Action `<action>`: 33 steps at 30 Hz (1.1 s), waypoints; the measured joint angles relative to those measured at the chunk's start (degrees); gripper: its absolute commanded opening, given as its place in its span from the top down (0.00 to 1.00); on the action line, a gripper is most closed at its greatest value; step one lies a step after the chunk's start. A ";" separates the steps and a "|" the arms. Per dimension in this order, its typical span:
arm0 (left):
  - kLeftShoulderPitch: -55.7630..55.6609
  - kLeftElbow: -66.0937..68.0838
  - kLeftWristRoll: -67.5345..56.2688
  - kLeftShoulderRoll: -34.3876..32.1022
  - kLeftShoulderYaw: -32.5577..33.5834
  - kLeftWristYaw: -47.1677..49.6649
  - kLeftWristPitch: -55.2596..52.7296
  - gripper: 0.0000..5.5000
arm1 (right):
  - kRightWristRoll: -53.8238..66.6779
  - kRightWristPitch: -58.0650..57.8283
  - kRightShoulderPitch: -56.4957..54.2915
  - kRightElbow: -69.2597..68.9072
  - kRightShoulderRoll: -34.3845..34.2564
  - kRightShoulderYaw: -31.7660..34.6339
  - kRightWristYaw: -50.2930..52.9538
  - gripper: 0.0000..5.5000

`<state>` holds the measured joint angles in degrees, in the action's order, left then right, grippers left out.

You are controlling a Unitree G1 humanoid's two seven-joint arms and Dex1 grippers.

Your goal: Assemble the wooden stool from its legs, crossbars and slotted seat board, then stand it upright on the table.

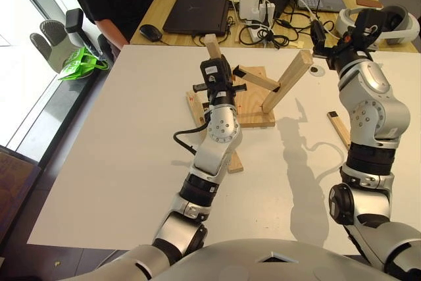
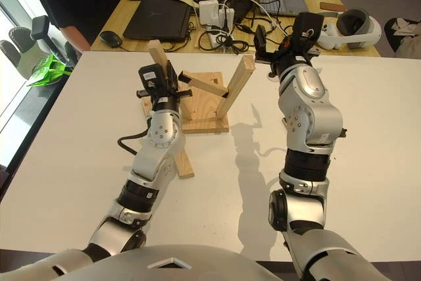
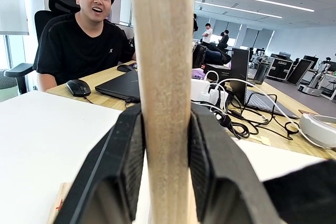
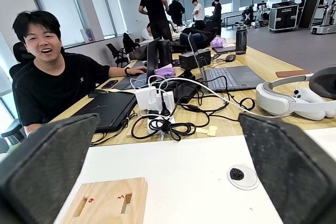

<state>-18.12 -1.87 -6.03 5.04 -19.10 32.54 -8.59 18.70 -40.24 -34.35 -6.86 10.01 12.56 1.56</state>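
White desk (image 1: 131,162) fills the foreground, with a wooden desk (image 1: 151,11) of laptops and cables just behind it. On the left, the left pincer (image 3: 164,129) is clamped tight on a wooden leg (image 3: 160,51), its pads (image 3: 128,150) pressed to both sides, holding the leg upright over the near-left part of the slotted seat board (image 1: 253,113). A loose wooden piece (image 1: 235,162) lies beside that arm's forearm. The seat board lies flat on the white desk. A crossbar (image 1: 258,77) runs from above it to a second leg (image 1: 289,80), which rises tilted from the board's right side. Further right a short bar (image 1: 339,129) lies alone. The right pincer (image 2: 283,36) hangs above the far edge, spread wide and holding nothing.
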 measured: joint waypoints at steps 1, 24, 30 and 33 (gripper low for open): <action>2.01 -2.58 0.18 -0.72 -0.62 -0.27 -0.97 0.81 | -0.01 0.03 0.00 -0.03 0.12 0.07 -0.02 0.10; 13.47 -20.66 -0.50 -2.78 1.07 -4.39 -14.90 0.59 | -1.26 1.63 -0.02 -1.50 1.82 -0.52 -0.45 0.10; 10.42 -25.69 0.69 -2.34 3.31 -2.21 -14.99 0.59 | -1.73 4.52 -0.04 -1.79 2.36 -0.70 -2.71 0.10; 9.20 -26.26 0.83 -2.41 3.90 -2.07 -15.60 0.59 | -1.76 5.61 1.20 -4.02 3.52 -2.67 -6.56 0.10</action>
<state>-8.91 -28.13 -5.20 2.62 -15.20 30.47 -24.18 16.94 -34.62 -33.15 -10.88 13.54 9.90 -5.00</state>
